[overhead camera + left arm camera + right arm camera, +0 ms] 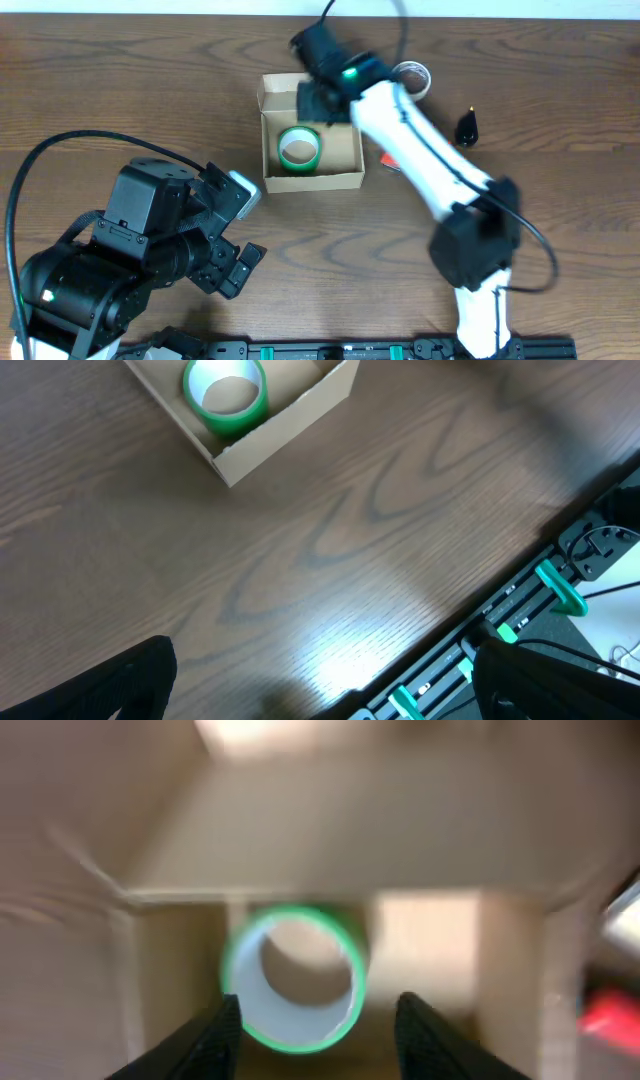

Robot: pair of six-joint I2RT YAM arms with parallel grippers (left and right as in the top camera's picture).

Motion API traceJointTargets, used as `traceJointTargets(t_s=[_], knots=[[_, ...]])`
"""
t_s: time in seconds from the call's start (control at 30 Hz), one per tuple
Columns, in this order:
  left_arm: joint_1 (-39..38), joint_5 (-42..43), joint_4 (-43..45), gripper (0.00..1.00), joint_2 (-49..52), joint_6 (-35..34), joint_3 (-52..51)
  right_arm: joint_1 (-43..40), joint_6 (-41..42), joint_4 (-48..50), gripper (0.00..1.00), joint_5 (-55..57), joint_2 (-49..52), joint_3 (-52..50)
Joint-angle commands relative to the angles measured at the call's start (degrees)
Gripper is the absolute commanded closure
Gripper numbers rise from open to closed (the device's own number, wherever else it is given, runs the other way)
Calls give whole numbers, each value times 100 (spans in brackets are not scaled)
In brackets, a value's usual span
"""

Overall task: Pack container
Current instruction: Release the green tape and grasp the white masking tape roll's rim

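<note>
The container (315, 181) is an open tan cardboard box at the table's middle back. A green tape roll (298, 148) lies inside it on the left side. My right gripper (322, 101) hangs over the box's back edge, open and empty. In the right wrist view its fingers (320, 1035) straddle the green roll (295, 980) lying below them on the box floor, between the box walls (80, 980). My left gripper (245, 228) is open and empty, near the front left, apart from the box. The left wrist view shows the box (290, 425) and roll (225, 390) far from its fingers (320, 695).
A white tape roll (415, 78) lies behind and to the right of the box. A small black object (467, 127) and a red item (390, 160) lie right of the box, partly under the right arm. The table's front edge has a black rail (500, 630).
</note>
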Motion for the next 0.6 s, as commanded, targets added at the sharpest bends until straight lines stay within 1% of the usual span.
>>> traceJointTargets(t_s=[0.0,0.07,0.2,0.4,0.57], knots=[[-13,83,-17,5,0,-22,98,-411,-1399,247,46,452,-529,146],[-13,83,-17,5,0,-22,98,-649,-1926,306,45,551,-529,146],[-13,83,-17,5,0,-22,101,-1132,-2465,282,41,557,-326,144],[-13,83,-17,5,0,-22,98,-1650,-2922,382,39,555,142,144],[-13,83,-17,5,0,-22,98,-1928,-3224,516,39,557,619,144]])
